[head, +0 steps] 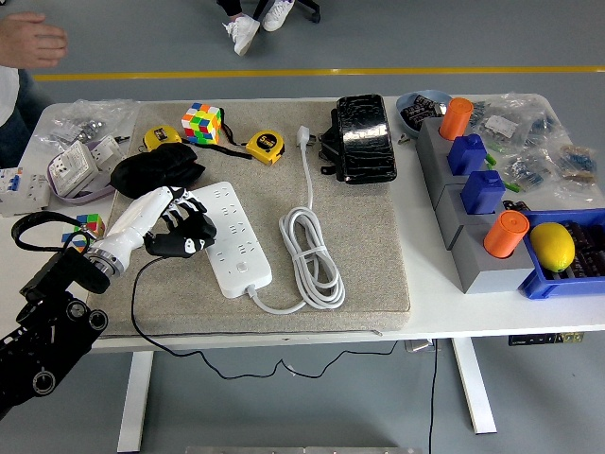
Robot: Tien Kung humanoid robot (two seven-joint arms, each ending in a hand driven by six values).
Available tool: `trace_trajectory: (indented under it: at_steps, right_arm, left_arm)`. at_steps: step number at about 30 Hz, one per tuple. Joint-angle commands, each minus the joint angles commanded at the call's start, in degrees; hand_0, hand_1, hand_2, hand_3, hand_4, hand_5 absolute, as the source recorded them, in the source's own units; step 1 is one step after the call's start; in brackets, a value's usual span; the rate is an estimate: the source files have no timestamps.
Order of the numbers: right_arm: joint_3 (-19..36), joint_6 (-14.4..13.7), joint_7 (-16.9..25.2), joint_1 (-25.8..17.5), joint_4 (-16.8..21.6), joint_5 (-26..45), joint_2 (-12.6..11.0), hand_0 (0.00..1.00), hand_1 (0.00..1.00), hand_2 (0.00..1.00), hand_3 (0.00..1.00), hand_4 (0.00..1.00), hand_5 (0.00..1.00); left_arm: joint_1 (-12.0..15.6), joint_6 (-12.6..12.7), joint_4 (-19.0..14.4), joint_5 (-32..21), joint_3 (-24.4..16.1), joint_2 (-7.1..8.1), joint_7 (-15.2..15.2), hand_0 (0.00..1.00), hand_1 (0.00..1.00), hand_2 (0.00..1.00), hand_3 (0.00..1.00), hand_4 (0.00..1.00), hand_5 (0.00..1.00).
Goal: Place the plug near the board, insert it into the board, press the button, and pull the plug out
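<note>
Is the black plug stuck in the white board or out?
Out. The left hand holds the black plug by the white power strip's left edge, not in a socket.

A mat (pixel 378 246) covers the middle of the table (pixel 425 312), and on it the power strip (pixel 233 236) lies left of centre with its coiled cable (pixel 310 257) just to its right and the plug (pixel 303 135) near the mat's far edge. Behind the strip, along the far edge, lie a pouch (pixel 156 170), a puzzle cube (pixel 201 122), two tape measures (pixel 264 147) and a case (pixel 362 138). The left hand (pixel 170 225) sits at the strip's left side; at the table's right end stands a stepped rack (pixel 473 213) of cylinders and blocks, with a bin (pixel 539 284) holding a lemon (pixel 553 246) at the near right corner.
</note>
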Motion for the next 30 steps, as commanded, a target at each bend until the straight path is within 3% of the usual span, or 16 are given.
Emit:
trace_trajectory:
  at_steps: [30]
  right_arm:
    - [-0.1, 0.0, 0.0, 0.0, -0.1, 0.1, -0.1, 0.567, 0.661, 0.670, 0.547, 0.920, 0.469]
  left_arm:
    - [-0.3, 0.3, 1.3, 1.7, 0.0, -0.12, -1.0, 0.307, 0.361, 0.424, 0.540, 0.768, 0.002]
